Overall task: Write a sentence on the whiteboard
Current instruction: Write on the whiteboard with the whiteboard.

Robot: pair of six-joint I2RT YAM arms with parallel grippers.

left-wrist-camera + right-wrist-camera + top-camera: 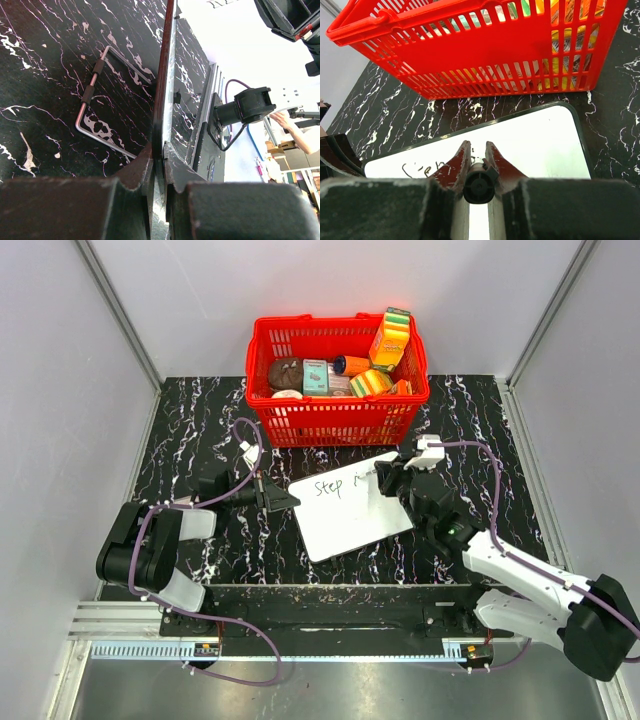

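Note:
The whiteboard (350,515) stands tilted on the black marbled table in front of the red basket. On its upper part stands the sentence (330,487), thin black writing that begins "Step", with a few more strokes to the right. My left gripper (287,500) is shut on the board's left edge; in the left wrist view that thin edge (169,75) runs straight into my closed left gripper (162,152). My right gripper (386,478) is over the board's upper right, shut on a black marker (479,186). The right gripper (476,149) points nearly level at the whiteboard (545,145), where the sentence (425,170) partly shows.
The red basket (338,405), full of packets, stands just behind the board and fills the right wrist view as a red basket (495,55). A bent metal wire (92,105) shows beside the board's edge. Grey walls close in the table left, right and back.

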